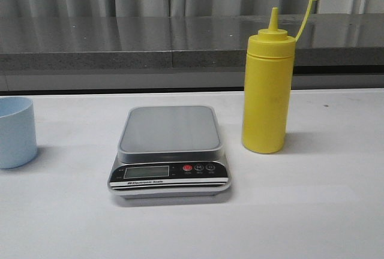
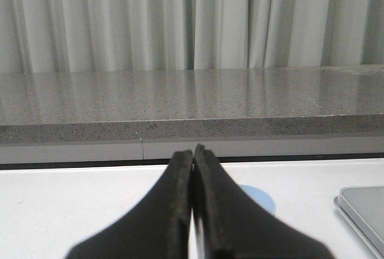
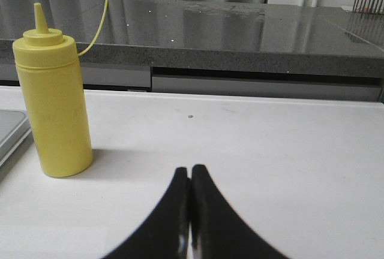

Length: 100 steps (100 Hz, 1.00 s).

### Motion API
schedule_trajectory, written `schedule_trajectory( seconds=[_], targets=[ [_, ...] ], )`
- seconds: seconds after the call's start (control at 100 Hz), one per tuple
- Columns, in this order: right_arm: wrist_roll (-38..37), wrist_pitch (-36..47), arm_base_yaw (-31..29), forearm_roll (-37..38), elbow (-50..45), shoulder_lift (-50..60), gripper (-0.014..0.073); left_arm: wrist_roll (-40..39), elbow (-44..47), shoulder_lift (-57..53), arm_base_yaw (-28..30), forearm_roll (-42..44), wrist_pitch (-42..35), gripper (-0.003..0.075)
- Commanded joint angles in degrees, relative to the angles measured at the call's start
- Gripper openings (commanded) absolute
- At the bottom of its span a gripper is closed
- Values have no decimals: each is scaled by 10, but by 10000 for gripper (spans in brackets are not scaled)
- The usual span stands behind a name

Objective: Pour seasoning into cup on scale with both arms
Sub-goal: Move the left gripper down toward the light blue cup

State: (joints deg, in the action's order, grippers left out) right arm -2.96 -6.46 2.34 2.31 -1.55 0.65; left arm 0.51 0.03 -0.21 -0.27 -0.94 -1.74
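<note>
- The scale (image 1: 170, 151) sits mid-table with its grey platform bare; the light blue cup (image 1: 15, 132) stands well off to its left, at the edge of the front view, and the yellow seasoning bottle (image 1: 267, 88) stands upright just beside the scale's right side.
- The left tool (image 2: 193, 154), its fingers pressed together on nothing, points over the white table (image 1: 312, 211); a sliver of the cup's rim (image 2: 264, 198) shows just past it, a little toward the scale, whose corner (image 2: 363, 208) edges into that view.
- The right tool (image 3: 190, 172), likewise closed and empty, faces bare table, with the bottle (image 3: 54, 106) ahead and off toward the scale.
- Judged from this layout, the cup falls to the left arm and the bottle, its long axis vertical and nozzle uncapped, to the right; the cup must reach the platform first.
</note>
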Motion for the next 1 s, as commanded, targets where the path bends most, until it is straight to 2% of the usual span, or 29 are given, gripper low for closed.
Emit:
schedule_trajectory(
  seconds=[0.0, 0.16, 0.36, 0.54, 0.8, 0.99],
  targets=[
    [1, 47, -3, 5, 12, 11, -66, -5, 23, -18, 0, -1, -47, -20],
    [1, 47, -3, 5, 12, 11, -66, -5, 17, -17, 0, -2, -66, -20],
    [1, 47, -3, 5, 12, 11, -66, -5, -61, 36, 0, -16, 82, -20],
    [1, 47, -3, 5, 12, 11, -66, -5, -158, 172, 0, -16, 110, -20],
    [1, 47, -3, 5, 12, 11, -66, -5, -334, 411, 0, -16, 220, -20],
    [1, 47, -3, 5, 12, 11, -66, -5, -434, 551, 0, -17, 250, -20]
  ],
)
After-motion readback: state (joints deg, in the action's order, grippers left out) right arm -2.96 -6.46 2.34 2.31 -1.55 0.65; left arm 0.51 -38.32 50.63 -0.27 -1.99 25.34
